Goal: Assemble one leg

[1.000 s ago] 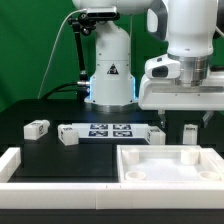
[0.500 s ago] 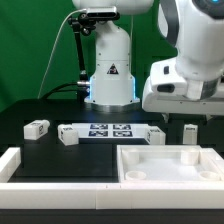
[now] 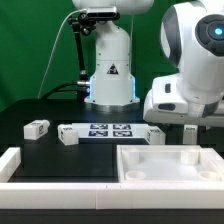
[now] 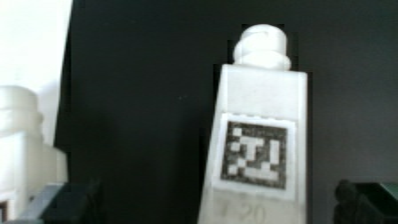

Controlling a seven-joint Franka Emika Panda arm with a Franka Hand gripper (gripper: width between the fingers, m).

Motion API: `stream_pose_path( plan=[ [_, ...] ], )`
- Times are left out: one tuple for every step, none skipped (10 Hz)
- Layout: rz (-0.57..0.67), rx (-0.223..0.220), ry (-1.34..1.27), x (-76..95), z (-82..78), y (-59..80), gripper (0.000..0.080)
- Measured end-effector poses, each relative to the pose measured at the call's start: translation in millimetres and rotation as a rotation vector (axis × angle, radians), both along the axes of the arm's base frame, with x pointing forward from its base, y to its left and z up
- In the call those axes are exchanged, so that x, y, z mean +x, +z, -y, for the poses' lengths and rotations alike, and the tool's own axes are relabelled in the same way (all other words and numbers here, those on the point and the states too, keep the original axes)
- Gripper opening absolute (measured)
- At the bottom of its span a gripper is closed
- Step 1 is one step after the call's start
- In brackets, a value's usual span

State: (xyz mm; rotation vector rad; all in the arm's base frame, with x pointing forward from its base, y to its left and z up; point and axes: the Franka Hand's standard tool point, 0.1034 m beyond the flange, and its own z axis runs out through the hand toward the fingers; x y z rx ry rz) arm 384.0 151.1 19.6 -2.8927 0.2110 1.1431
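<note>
A white square-section leg (image 4: 260,150) with a black-and-white tag and a round peg at its end fills the wrist view. It lies between my two dark fingertips (image 4: 71,202), which stand apart on either side of it without touching it. My gripper (image 4: 221,205) is open. In the exterior view the hand (image 3: 186,100) hangs low over a leg (image 3: 190,133) lying flat behind the tray. A second leg (image 4: 18,130) shows at the wrist view's edge.
The large white tray (image 3: 135,170) sits at the front on the exterior view's right. The marker board (image 3: 108,130) lies mid-table, with loose legs beside it (image 3: 37,128), (image 3: 68,135), (image 3: 155,134). A white rail (image 3: 20,165) runs along the front.
The arm has tilted and come down, bringing the hand lower over the lying leg behind the tray. The loose parts have not moved.
</note>
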Motion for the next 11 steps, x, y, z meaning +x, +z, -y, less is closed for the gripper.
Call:
stream_pose_path(
  plan=[
    [-0.009, -0.004, -0.001, -3.4, -0.5, -3.1, 0.0648],
    [-0.019, -0.005, 0.0, -6.4, -0.1, -6.5, 0.0648],
    [-0.033, -0.007, 0.001, -10.7, 0.0, -10.4, 0.0648],
    [-0.044, -0.008, 0.002, -13.7, 0.4, -11.8, 0.0648],
    [-0.046, -0.006, 0.004, -14.1, 0.8, -12.2, 0.0648],
    [-0.045, -0.004, 0.005, -13.7, 1.6, -12.3, 0.0547],
    [-0.045, -0.005, 0.005, -13.7, 1.5, -12.4, 0.0411],
    [-0.045, -0.005, 0.005, -13.7, 1.6, -12.4, 0.0411],
    [-0.045, -0.005, 0.005, -13.7, 1.6, -12.3, 0.0289],
    [-0.045, -0.005, 0.005, -13.7, 1.6, -12.4, 0.029],
    [-0.045, -0.005, 0.005, -13.7, 1.6, -12.4, 0.029]
  ],
)
